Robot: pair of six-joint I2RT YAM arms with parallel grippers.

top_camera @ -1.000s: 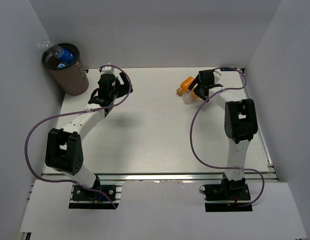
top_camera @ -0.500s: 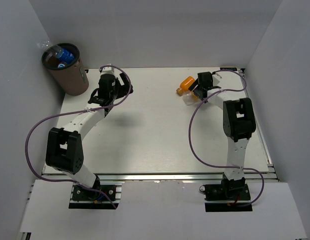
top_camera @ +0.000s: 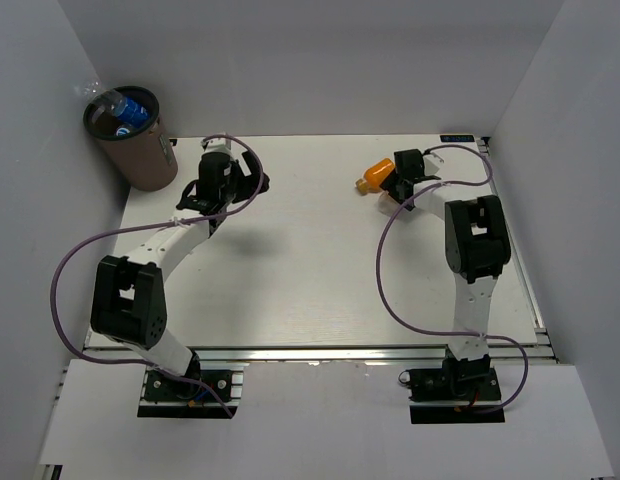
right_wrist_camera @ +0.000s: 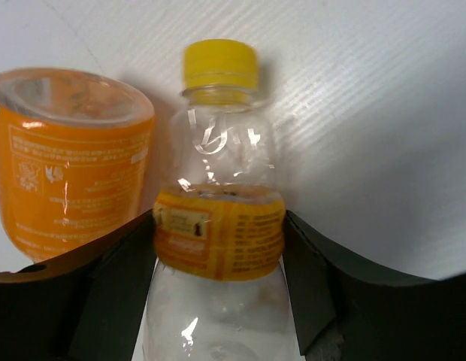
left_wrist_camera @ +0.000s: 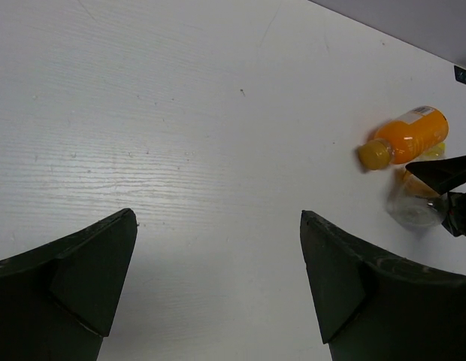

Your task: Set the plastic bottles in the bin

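A clear bottle (right_wrist_camera: 218,143) with a yellow cap (right_wrist_camera: 219,64) and yellow label lies on the white table at the far right. My right gripper (right_wrist_camera: 219,218) is shut on it, both fingers pressed against the label. A squat orange bottle (right_wrist_camera: 71,150) lies touching its left side; from above the orange bottle (top_camera: 373,175) sits just left of the right gripper (top_camera: 393,190). The brown bin (top_camera: 140,150) stands at the far left corner with a blue-labelled bottle (top_camera: 135,110) sticking out. My left gripper (left_wrist_camera: 218,218) hangs open and empty over bare table, right of the bin.
White walls close in the table on the left, back and right. In the left wrist view the orange bottle (left_wrist_camera: 406,139) and the clear bottle (left_wrist_camera: 412,207) lie far off at the right. Purple cables loop beside both arms.
The right gripper's fingers have come together onto the clear yellow-capped bottle, and the wrist has barely moved sideways. The left gripper has turned slightly to the right and stays open.
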